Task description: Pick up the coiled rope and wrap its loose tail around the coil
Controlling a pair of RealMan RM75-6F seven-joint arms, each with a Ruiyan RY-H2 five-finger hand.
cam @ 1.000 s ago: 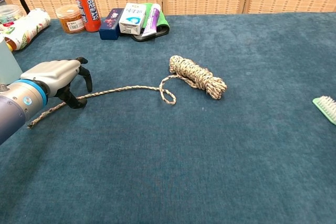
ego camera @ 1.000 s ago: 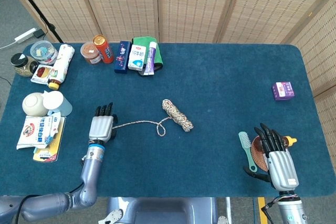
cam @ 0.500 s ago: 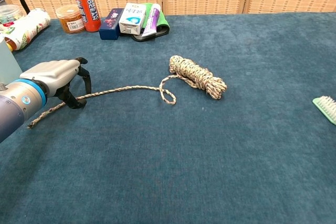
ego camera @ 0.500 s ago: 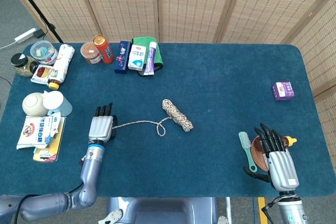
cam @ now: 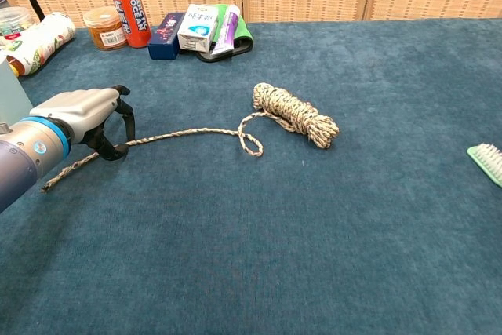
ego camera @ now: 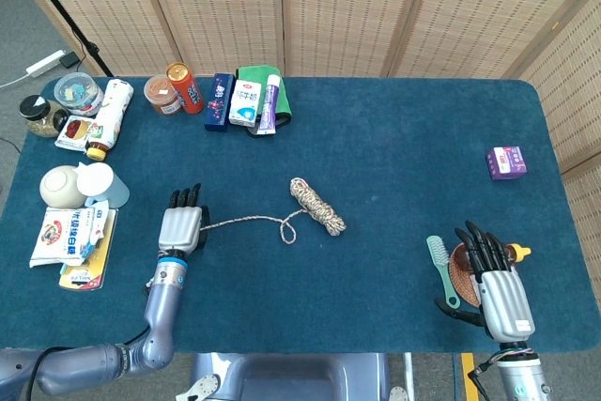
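The coiled rope point(ego camera: 317, 206) point(cam: 296, 114) lies flat near the middle of the blue table. Its loose tail point(ego camera: 244, 223) point(cam: 180, 136) makes a small loop beside the coil and runs left. My left hand point(ego camera: 182, 223) point(cam: 86, 119) arches over the far end of that tail with fingers and thumb curved down on either side; the rope lies on the cloth between them, not lifted. The tail's frayed end sticks out behind the hand. My right hand point(ego camera: 496, 279) hovers over the front right edge, fingers spread, holding nothing, far from the rope.
A green brush point(ego camera: 439, 265) point(cam: 488, 161) and a brown disc point(ego camera: 460, 269) lie by my right hand. Bottles, boxes and a green pouch point(ego camera: 254, 82) line the back edge. Bowls, a cup point(ego camera: 101, 183) and packets sit at the left. A purple box point(ego camera: 506, 162) sits far right.
The left hand's fingers have curled in slightly around the tail. The rope and the right hand have not moved.
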